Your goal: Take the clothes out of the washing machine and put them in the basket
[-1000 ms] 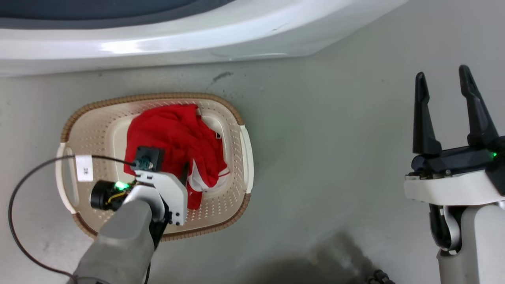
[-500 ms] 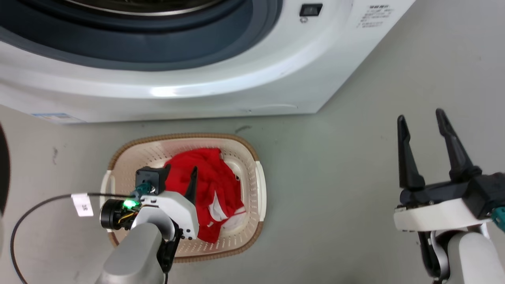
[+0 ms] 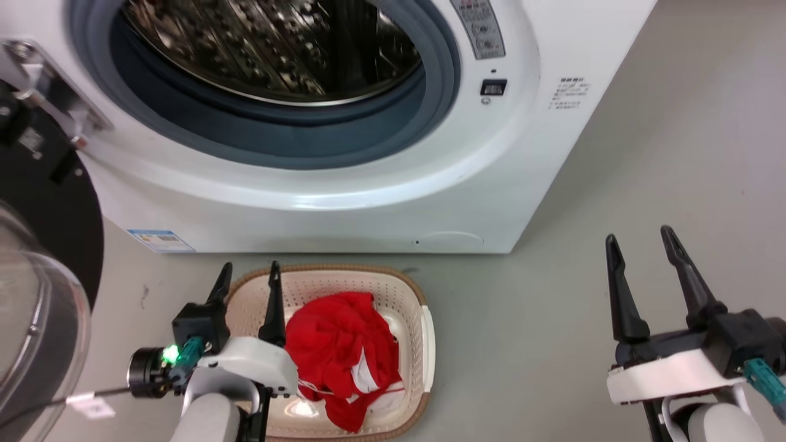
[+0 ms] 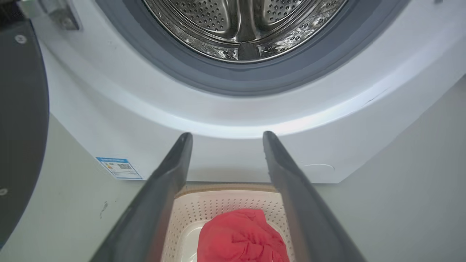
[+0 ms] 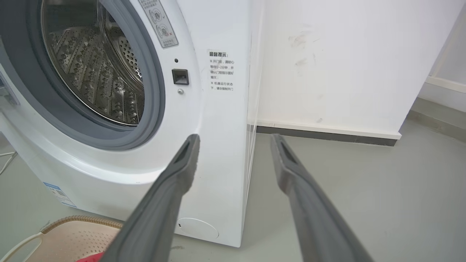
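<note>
The red clothes [image 3: 347, 356] lie heaped in the cream basket [image 3: 417, 307] on the floor in front of the white washing machine [image 3: 344, 202]. The steel drum [image 3: 276, 43] shows no fabric inside. My left gripper [image 3: 249, 270] hangs open over the basket's left rim, fingers pointing at the washer, holding nothing. In the left wrist view the clothes [image 4: 242, 238] sit below and between the open gripper [image 4: 225, 136], with the basket [image 4: 233, 202] under them. My right gripper [image 3: 638, 236] stands open over bare floor at the right, seen open in its own view [image 5: 235, 140].
The washer's black-rimmed glass door [image 3: 37, 294] stands swung open at the far left, close to my left arm. A white wall [image 5: 346, 62] with a dark skirting rises to the right of the machine. Grey floor [image 3: 645, 153] stretches to the right of washer and basket.
The head camera has tilted up, bringing the porthole and door into view. My left gripper has lifted off the clothes and out of the basket, open, leaving them there.
</note>
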You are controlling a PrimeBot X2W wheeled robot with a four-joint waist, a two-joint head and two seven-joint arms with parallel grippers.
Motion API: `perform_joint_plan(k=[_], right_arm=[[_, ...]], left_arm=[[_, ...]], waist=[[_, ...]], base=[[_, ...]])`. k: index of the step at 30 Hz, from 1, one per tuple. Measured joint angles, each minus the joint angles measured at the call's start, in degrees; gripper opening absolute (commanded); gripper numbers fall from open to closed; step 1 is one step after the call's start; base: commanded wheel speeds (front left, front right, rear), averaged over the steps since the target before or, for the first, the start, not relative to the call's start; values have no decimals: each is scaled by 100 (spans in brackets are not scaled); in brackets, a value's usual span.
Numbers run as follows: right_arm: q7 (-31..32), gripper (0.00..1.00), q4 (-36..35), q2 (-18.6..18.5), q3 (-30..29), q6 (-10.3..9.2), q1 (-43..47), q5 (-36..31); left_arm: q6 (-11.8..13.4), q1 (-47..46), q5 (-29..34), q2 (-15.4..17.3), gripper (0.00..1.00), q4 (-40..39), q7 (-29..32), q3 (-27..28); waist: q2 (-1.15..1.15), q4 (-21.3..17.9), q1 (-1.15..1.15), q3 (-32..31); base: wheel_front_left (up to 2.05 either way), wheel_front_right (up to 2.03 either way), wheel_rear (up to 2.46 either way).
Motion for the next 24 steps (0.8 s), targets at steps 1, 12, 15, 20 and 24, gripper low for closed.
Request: perform_joint_plan(k=[1, 12, 15, 20, 24], right_arm=[[0, 100, 9, 0, -20, 0, 55, 0], [-1, 100, -11, -1, 10, 0, 494, 23], [-1, 100, -26, -1, 11, 0, 604, 41], [-1, 100, -80, -1, -4, 0, 738, 73], [-1, 100, -105, -1, -2, 0, 849, 98]], left_arm=[[-10, 110, 73, -55, 100, -155, 0, 94], [-68, 1034, 780, -326, 100, -1510, 0, 719], [-86, 1241, 875, -374, 100, -1720, 0, 784], [-114, 1497, 1037, -403, 100, -1978, 0, 805], [-93, 1692, 1087, -417, 100, -2135, 0, 801]], waist=[[0, 18, 0, -80], [0, 124, 0, -855], [0, 135, 0, -1032], [0, 155, 1, -1271], [0, 164, 1, -1427]], base=[[0, 0, 0], [0, 0, 0], [0, 0, 0], [0, 0, 0], [0, 0, 0]])
